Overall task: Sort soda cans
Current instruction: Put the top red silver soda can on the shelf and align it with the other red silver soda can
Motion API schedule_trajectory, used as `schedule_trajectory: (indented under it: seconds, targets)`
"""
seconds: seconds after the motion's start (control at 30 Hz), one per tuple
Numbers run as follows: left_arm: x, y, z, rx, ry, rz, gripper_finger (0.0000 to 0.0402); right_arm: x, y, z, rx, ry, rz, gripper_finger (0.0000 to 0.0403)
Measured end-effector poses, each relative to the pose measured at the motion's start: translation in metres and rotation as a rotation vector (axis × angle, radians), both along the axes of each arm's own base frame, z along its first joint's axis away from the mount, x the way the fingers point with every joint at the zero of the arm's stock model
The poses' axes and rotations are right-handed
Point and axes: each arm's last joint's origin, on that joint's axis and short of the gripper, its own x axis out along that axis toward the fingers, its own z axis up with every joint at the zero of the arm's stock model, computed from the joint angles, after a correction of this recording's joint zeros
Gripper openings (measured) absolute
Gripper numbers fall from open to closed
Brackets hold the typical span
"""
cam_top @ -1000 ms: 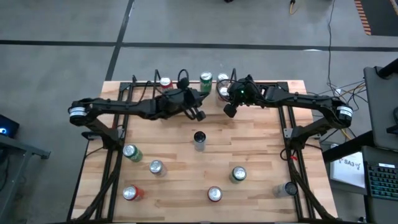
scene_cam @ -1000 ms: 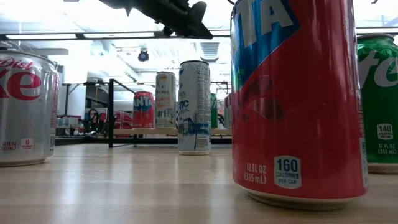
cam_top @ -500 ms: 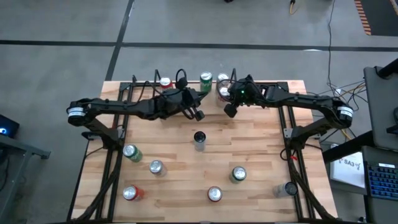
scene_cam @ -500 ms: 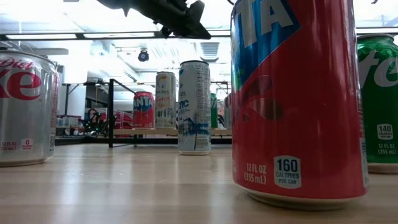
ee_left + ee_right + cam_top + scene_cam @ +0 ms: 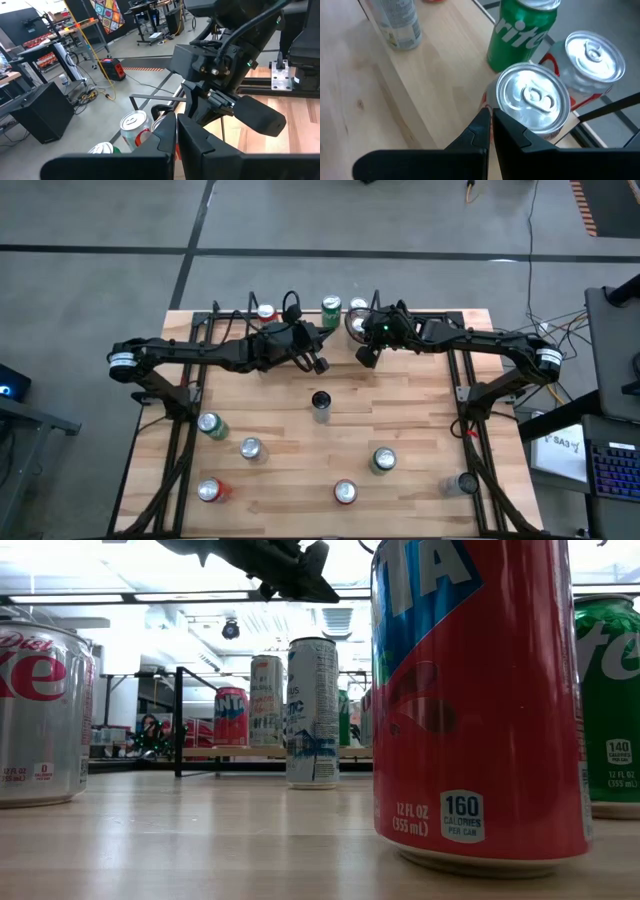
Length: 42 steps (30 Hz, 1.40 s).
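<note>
The soda cans (image 5: 319, 405) all stand upright. Near the green can (image 5: 522, 31), the right gripper (image 5: 490, 121) (fingers pressed together) holds nothing; the left gripper (image 5: 176, 131) is likewise closed and empty.

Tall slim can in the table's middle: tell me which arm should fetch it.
Left, probably. The left gripper hangs nearly over the tall slim can, fingers closed and empty. The right gripper sits farther off, beside the cans at the far edge.
</note>
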Motion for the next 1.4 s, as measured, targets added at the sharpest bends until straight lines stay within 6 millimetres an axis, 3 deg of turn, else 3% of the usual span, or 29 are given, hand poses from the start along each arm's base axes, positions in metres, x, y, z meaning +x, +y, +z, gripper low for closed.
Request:
schedule_trajectory:
  seconds: [0.7, 1.4]
  targets:
    - [0.0001, 0.0, -0.0004, 0.0, 0.002, 0.0, 0.0, -0.0005, -0.0049, 0.0022, -0.035, -0.009, 0.008, 0.0011]
    - [0.0002, 0.0, -0.0004, 0.022, 0.016, -0.004, 0.0, -0.0078, -0.0004, -0.0008, 0.042, 0.044, -0.022, 0.0011]
